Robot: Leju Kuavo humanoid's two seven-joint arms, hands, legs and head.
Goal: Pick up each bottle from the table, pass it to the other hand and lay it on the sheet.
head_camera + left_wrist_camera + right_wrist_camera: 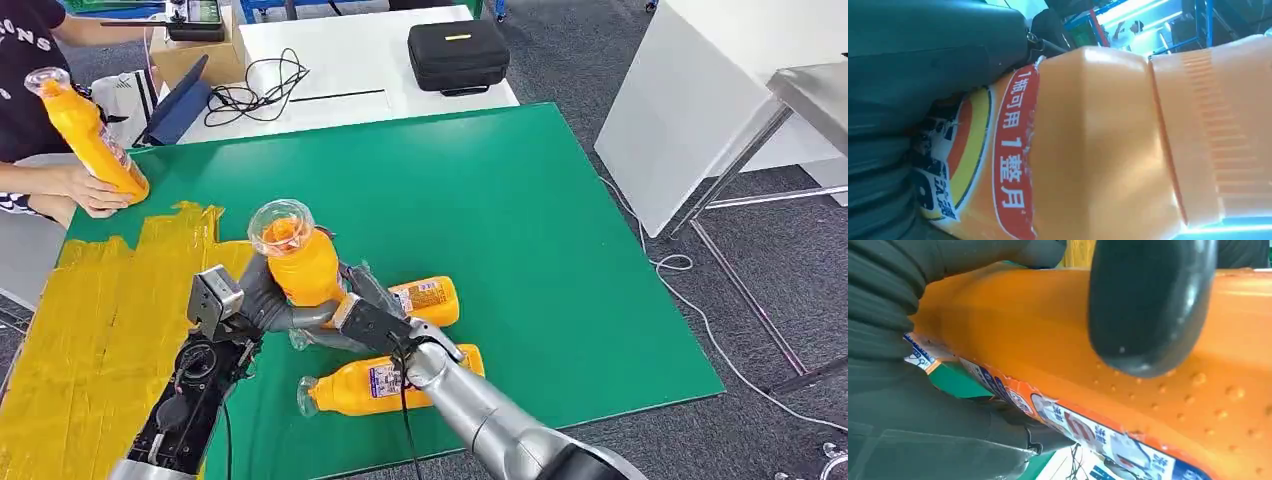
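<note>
My left hand (262,303) and my right hand (362,318) both wrap around one orange bottle (296,262). It stands up between them, with its clear cap on top, over the green mat (520,210). Two more orange bottles lie on the mat. One (430,300) is just behind my right hand. The other (385,385) is under my right arm. The yellow sheet (95,330) is beside my left arm. A person (85,188) at the far corner holds a fourth bottle (88,132). That makes four bottles.

Right hand (923,355) grips the orange bottle (1048,340), a dark fingertip (1148,305) pressed on its dimpled side
</note>
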